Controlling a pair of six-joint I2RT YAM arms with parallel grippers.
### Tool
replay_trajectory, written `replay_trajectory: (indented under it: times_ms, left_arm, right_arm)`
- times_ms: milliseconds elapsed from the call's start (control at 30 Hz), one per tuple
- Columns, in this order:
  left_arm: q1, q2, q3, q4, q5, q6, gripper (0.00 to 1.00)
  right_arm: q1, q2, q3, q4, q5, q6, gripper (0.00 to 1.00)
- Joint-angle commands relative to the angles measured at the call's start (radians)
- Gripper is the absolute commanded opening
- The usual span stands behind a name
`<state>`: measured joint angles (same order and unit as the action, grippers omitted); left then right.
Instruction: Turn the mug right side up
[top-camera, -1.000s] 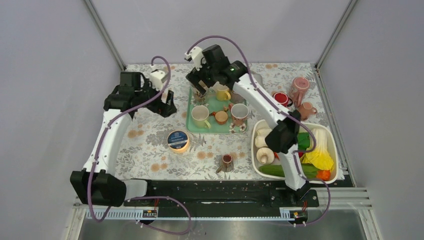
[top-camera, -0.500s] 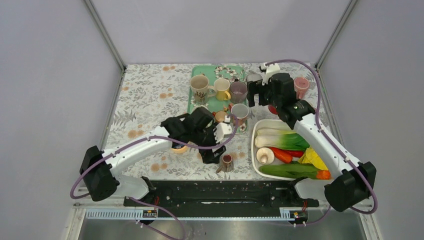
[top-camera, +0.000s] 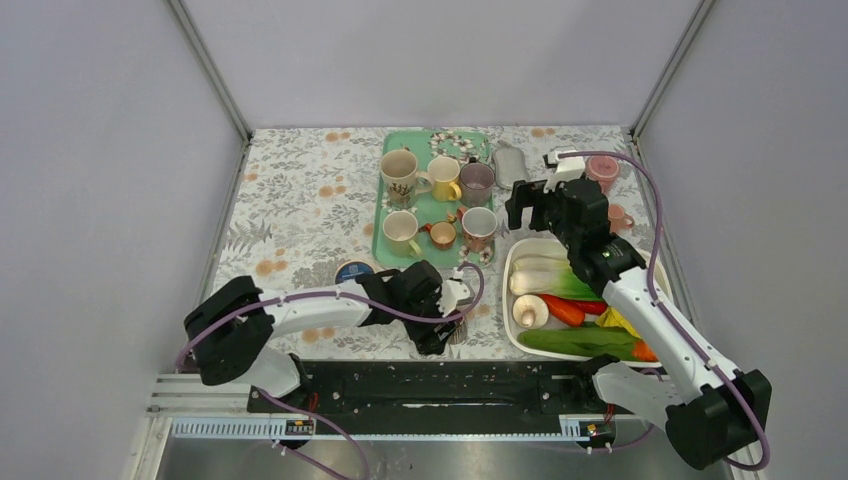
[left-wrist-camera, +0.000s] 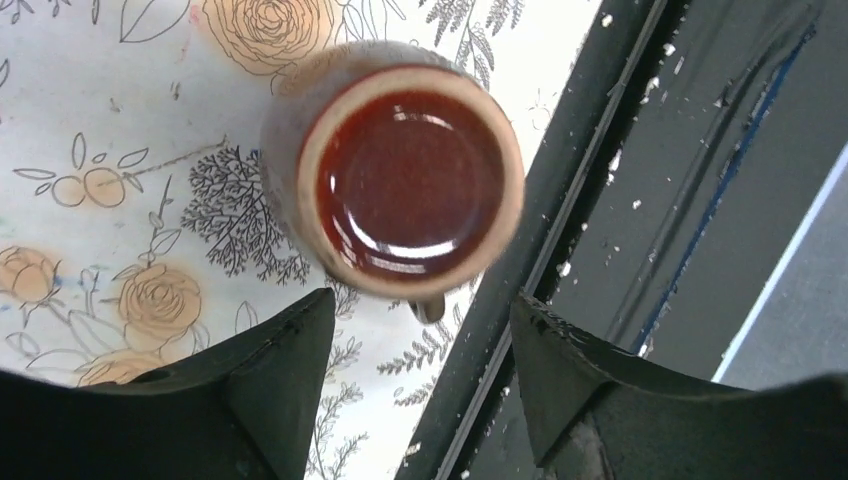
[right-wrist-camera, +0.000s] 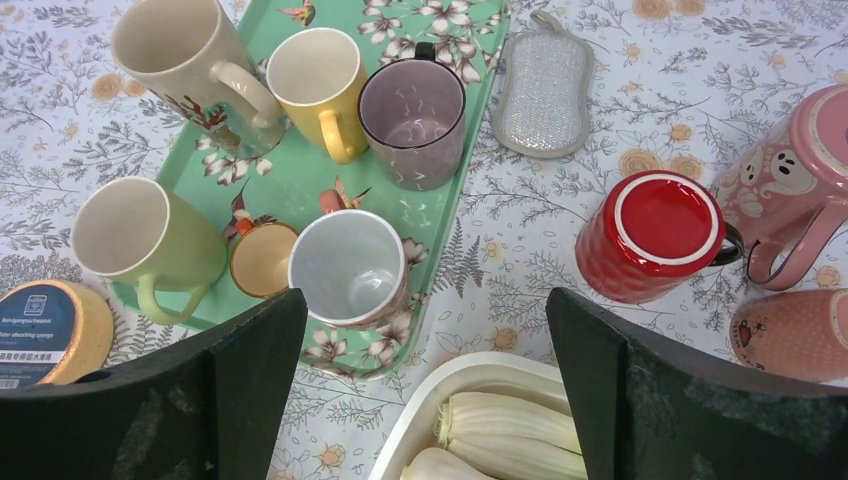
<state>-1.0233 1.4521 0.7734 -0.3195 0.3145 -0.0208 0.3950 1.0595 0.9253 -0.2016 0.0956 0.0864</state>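
Observation:
A small brown mug stands at the table's front edge, glossy dark red base facing up, handle toward the rail. My left gripper hangs low just above it, open, both fingers short of the mug and nothing between them; from above the gripper partly hides that mug. A red mug sits upside down on the cloth right of the tray. My right gripper is open and empty, hovering high between the tray and the white tub.
The green tray holds several upright mugs. A pink mug and a pink cup on its side lie beside the red one. Also here: a grey sponge, a tub of vegetables, a round tin, and the black front rail.
My left arm swung from the back left to the front edge and dropped over the small mug, its jaws narrowing. My right arm left the tray and pulled back to the right.

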Motion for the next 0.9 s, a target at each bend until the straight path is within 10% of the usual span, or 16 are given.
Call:
replay_trajectory:
  times_ms: [0, 400, 867]
  left_arm:
    - [-0.013, 0.069, 0.022, 0.090, -0.046, -0.061, 0.68]
    - [-0.012, 0.135, 0.092, 0.028, -0.137, -0.046, 0.00]
    - [0.240, -0.066, 0.315, -0.118, 0.246, 0.052, 0.00]
  right_arm:
    - [-0.004, -0.057, -0.037, 0.081, 0.010, -0.004, 0.99]
    - [-0.005, -0.089, -0.067, 0.088, -0.056, -0.027, 0.99]
    - [-0.005, -0.195, -0.070, 0.086, -0.356, 0.094, 0.99]
